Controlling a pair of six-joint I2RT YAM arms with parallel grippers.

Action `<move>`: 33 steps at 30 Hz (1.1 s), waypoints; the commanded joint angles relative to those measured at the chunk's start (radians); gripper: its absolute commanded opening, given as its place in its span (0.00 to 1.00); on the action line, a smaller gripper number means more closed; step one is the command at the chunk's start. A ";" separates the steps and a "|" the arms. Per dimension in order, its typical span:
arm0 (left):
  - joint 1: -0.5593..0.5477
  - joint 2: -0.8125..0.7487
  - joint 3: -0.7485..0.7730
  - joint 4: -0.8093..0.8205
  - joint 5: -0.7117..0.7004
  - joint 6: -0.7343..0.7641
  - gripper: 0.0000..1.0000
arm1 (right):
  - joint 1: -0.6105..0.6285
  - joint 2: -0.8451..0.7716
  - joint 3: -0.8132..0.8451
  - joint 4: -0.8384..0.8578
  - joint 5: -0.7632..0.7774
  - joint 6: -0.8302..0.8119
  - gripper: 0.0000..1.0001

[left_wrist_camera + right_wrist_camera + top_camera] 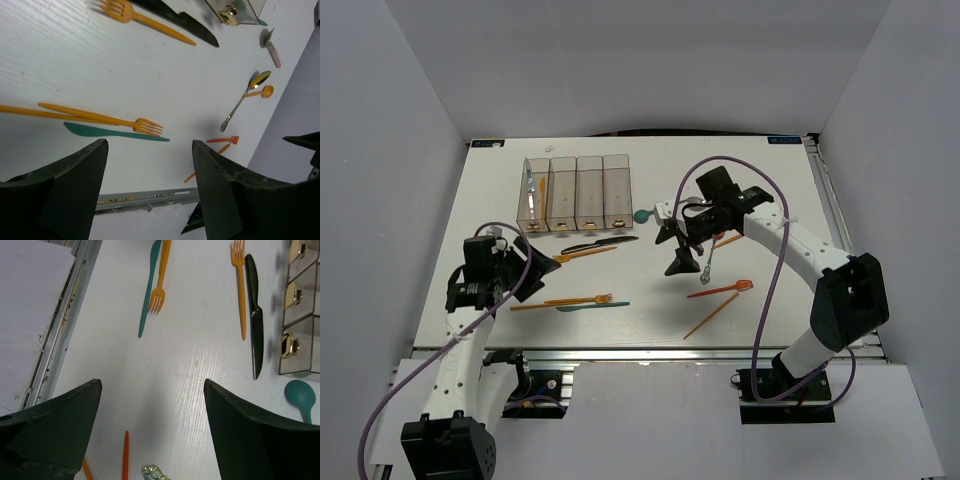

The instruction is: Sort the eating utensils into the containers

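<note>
Four clear bins (575, 190) stand in a row at the back left; the leftmost holds an orange utensil. In front of them lie a black knife (600, 243) and an orange fork (585, 254). A second orange fork (575, 300) and a teal knife (592, 307) lie near the front. My left gripper (545, 268) hovers open and empty left of these (150, 150). My right gripper (675, 250) is open and empty above the bare table (151, 390). A metallic spoon (706, 265) lies just right of it, and a teal spoon (642, 215) lies by the bins.
A red fork (720, 290), a long orange utensil (710, 317) and an orange spoon (725, 240) lie at the right. The table's metal front rail (620, 352) runs below the utensils. White walls enclose the table on three sides.
</note>
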 commanded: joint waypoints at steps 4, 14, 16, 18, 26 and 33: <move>0.003 -0.031 -0.069 0.058 0.078 -0.108 0.78 | -0.003 -0.037 -0.053 0.012 0.068 -0.018 0.89; 0.003 0.086 0.024 0.121 0.090 0.065 0.71 | -0.003 -0.022 -0.072 0.052 0.142 -0.090 0.88; 0.001 0.127 0.108 0.135 0.098 0.108 0.70 | -0.004 -0.011 -0.062 0.053 0.140 -0.090 0.88; 0.003 0.155 0.164 0.164 0.133 0.199 0.67 | -0.003 -0.002 -0.050 0.056 0.137 -0.088 0.88; -0.180 0.392 0.484 0.187 0.249 0.575 0.61 | -0.010 0.001 -0.033 0.068 0.136 -0.064 0.88; -0.485 0.603 0.554 0.098 0.082 0.858 0.49 | -0.056 -0.019 -0.042 0.064 0.139 -0.053 0.88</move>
